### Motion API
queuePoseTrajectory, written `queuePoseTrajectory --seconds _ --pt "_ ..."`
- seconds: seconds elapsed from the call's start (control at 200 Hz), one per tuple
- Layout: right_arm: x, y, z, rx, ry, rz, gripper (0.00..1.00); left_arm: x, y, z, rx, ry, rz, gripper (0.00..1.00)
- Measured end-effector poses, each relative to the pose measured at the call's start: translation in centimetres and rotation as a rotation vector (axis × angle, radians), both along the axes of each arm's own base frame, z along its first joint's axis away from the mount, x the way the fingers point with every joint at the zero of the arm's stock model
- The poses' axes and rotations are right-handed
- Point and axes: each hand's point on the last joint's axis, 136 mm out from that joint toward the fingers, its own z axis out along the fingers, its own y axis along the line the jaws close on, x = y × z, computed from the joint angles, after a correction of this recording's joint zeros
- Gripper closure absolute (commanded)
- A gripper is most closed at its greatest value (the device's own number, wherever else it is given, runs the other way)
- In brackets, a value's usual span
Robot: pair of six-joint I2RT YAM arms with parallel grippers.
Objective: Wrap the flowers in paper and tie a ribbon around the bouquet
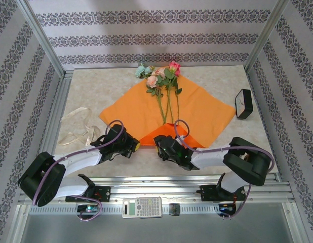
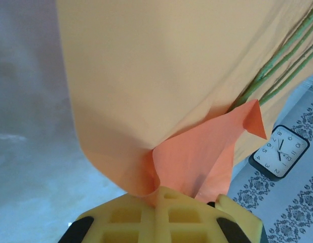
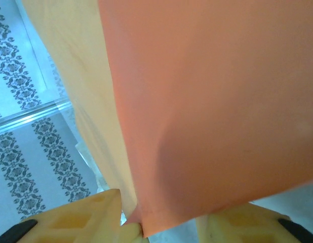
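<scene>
Orange paper (image 1: 207, 114) spread mid-table, flowers (image 1: 164, 83) on it w/ blooms toward far edge, ribbon (image 1: 78, 124) by left edge, left gripper (image 1: 137, 146) clamped on paper's near corner, right gripper (image 1: 158, 143) jaws apart around raised flap

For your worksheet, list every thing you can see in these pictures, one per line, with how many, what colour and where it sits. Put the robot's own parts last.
flowers: a few stems, green with pink, red and pale blue blooms, lying on the sheet with blooms at the far end
paper: one sheet, bright orange, spread at the table's middle, near corner lifted
ribbon: one, beige, loose on the table at the left
clock: one, black with a white face, at the table's right
calculator: one, grey, on the near rail
table: one, pale marbled
left claw: one, yellow, shut on the paper's near corner
right claw: one, yellow, open, paper between its fingers
</scene>
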Motion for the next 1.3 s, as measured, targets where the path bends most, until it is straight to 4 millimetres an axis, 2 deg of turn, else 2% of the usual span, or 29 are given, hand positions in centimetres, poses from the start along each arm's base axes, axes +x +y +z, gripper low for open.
queuePoseTrajectory --seconds 0.11,0.23,0.375,0.43,0.49,0.515,0.579,0.789,1.004,1.299 --pt "-0.2 -1.6 -1.1 -0.045 0.011 -0.011 0.66 0.0 0.2 -0.1 0.002 0.006 0.004 1.00" --pt "-0.2 -3.5 -2.7 -0.106 0.024 -0.019 0.88 0.1 0.3 -0.1 0.000 0.007 0.006 1.00" --pt "0.2 -3.9 -2.3 -0.104 0.014 -0.027 0.98 0.1 0.3 0.0 -0.008 0.011 0.001 1.00" --pt "0.2 -4.0 -1.9 -0.101 0.006 -0.024 0.93 0.1 0.3 0.0 -0.010 0.012 0.000 1.00" --pt "0.1 -4.1 -1.5 -0.103 0.002 -0.021 0.67 0.0 0.3 0.0 -0.014 0.014 -0.003 1.00" --pt "0.1 -4.2 -1.4 -0.105 0.001 -0.021 0.60 0.0 0.3 0.0 -0.013 0.015 -0.003 1.00" --pt "0.1 -4.8 -1.5 -0.127 0.007 -0.026 0.53 0.1 0.5 -0.1 -0.009 0.020 0.003 1.00" --pt "-0.3 -7.1 -2.8 -0.191 0.042 -0.046 0.56 0.1 1.1 -0.4 0.003 0.035 0.015 1.00" --pt "-0.9 -10.1 -3.1 -0.231 0.038 -0.078 0.64 0.1 1.5 -0.6 0.010 0.043 0.025 1.00" --pt "0.2 -13.2 -3.2 -0.295 0.018 -0.118 0.69 0.3 2.2 -1.0 0.025 0.052 0.036 1.00"
